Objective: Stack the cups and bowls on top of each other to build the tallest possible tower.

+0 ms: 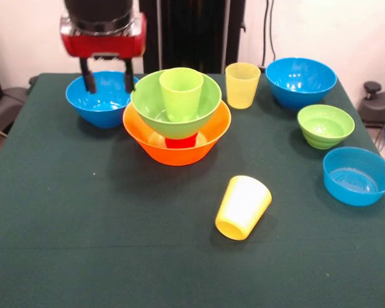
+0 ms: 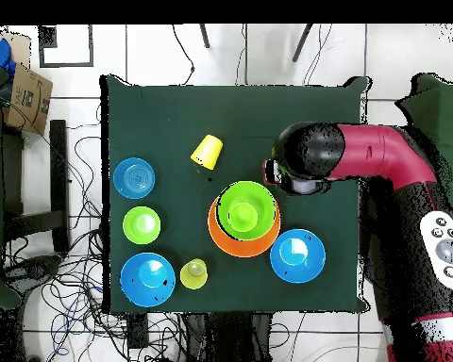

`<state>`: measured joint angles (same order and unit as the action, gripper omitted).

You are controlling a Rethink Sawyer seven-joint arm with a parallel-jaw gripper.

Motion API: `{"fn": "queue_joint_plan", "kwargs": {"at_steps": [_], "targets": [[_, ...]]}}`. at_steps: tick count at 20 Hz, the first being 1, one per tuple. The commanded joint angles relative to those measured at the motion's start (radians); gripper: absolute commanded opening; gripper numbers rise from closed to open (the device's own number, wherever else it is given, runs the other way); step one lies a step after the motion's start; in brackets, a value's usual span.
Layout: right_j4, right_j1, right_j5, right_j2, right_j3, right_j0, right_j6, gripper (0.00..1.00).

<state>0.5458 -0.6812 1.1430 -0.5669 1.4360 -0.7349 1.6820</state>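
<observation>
The gripper [image 1: 106, 82] hangs with its jaws parted and empty over bare tabletop in front of a medium blue bowl [image 1: 101, 99], at about ten o'clock from the tower [image 1: 177, 119]: an orange bowl [image 1: 177, 142], an inverted red cup [image 1: 180, 142], a large lime green bowl [image 1: 176, 101] and an upright lime green cup [image 1: 181, 94]. On the dark green tabletop [image 1: 83, 231], a pale yellow cup [image 1: 242, 85] stands at two o'clock from the tower, with another medium blue bowl [image 1: 301, 82] past it. A small green bowl [image 1: 325, 126] sits at three o'clock, a shallow blue bowl [image 1: 358, 175] at four and a bright yellow cup [image 1: 243, 206] on its side at five.
</observation>
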Motion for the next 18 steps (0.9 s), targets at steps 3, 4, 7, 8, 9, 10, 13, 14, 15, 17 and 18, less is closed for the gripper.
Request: {"fn": "queue_joint_plan", "kwargs": {"at_steps": [3,4,7,8,9,10,13,14,15,17,18], "targets": [[0.177,0.200,0.090,-0.109,-0.154,-0.043,-0.699,1.00],[0.180,0.213,0.101,-0.120,-0.166,-0.049,-0.747,1.00],[0.178,0.241,0.129,-0.134,-0.192,-0.060,-0.826,1.00],[0.175,0.245,0.135,-0.132,-0.196,-0.061,-0.831,1.00],[0.170,0.251,0.145,-0.131,-0.200,-0.063,-0.844,1.00],[0.166,0.255,0.151,-0.130,-0.204,-0.057,-0.855,1.00],[0.152,0.268,0.165,-0.132,-0.212,-0.048,-0.910,1.00],[0.148,0.274,0.167,-0.135,-0.211,-0.050,-0.943,1.00],[0.145,0.277,0.174,-0.132,-0.213,-0.049,-0.960,1.00],[0.141,0.290,0.195,-0.128,-0.224,-0.048,-1.003,1.00],[0.138,0.296,0.205,-0.127,-0.232,-0.046,-1.021,1.00]]}}
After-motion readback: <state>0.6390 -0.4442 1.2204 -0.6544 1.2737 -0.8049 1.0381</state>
